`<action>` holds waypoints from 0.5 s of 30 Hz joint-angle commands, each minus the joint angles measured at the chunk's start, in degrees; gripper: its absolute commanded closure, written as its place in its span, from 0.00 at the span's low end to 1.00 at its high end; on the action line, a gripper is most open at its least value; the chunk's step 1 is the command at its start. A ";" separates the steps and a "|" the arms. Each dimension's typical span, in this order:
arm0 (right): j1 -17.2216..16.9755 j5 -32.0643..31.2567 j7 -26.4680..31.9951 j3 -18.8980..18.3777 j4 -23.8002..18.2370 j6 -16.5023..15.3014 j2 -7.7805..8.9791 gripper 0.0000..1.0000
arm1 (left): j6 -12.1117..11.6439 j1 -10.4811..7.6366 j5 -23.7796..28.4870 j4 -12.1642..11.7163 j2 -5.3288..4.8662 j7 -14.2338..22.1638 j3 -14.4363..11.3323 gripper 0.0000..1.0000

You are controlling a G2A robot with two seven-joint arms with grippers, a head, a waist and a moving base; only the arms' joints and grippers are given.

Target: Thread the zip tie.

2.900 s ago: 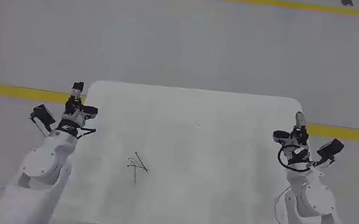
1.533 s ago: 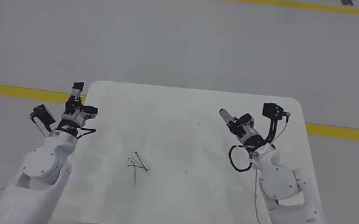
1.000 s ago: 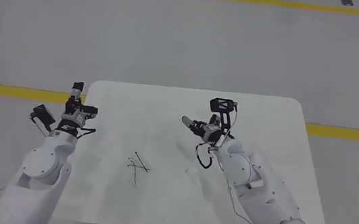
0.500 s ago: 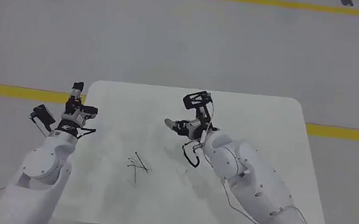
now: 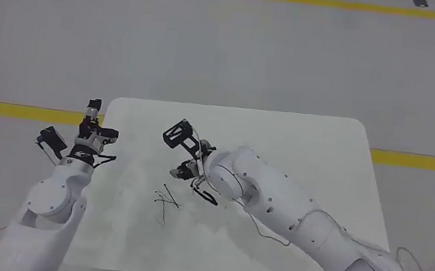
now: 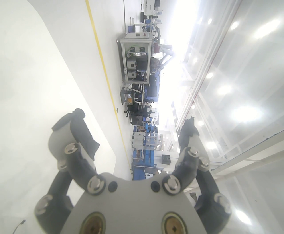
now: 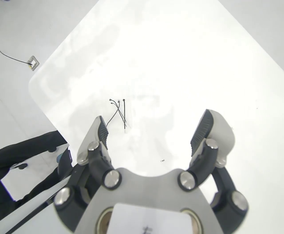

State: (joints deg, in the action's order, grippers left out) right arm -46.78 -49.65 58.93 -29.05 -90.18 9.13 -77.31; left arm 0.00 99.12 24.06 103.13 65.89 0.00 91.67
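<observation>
Four thin black zip ties (image 5: 165,200) lie crossed in a small pile on the white table (image 5: 307,147), near its front left part. My right gripper (image 5: 183,171) hangs just behind and above the pile, open and holding nothing. In the right wrist view the zip ties (image 7: 119,113) lie on the table ahead of the right gripper (image 7: 154,119), close to one finger (image 7: 102,130). My left gripper (image 5: 92,107) stays off the table's left edge, pointing away from it. The left wrist view shows the left gripper (image 6: 133,118) open and holding nothing.
The table's rounded left edge (image 6: 73,79) runs beside the left gripper. A yellow floor line (image 5: 6,109) passes behind the table. In the right wrist view a small dark speck (image 7: 162,160) lies on the table.
My right arm swung from the table's right edge across to the left and lowered over the zip ties. The left arm and the ties did not move.
</observation>
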 commanded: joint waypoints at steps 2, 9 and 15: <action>0.00 -0.02 0.00 0.00 -0.01 0.00 0.00 0.00 | 0.00 0.00 0.00 0.00 0.00 0.00 0.00 0.00; -0.29 -0.72 0.69 1.44 0.00 -1.48 -0.23 0.00 | 0.00 0.00 0.00 0.00 0.00 0.00 0.00 0.00; 3.16 -0.75 3.21 6.69 5.14 -2.12 -4.23 0.00 | 0.00 0.00 0.00 0.00 0.00 0.00 0.00 0.00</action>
State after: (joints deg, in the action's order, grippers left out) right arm -44.29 -50.75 61.83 -23.14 -86.29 6.99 -80.77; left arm 0.00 99.12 24.06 103.13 65.89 0.00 91.67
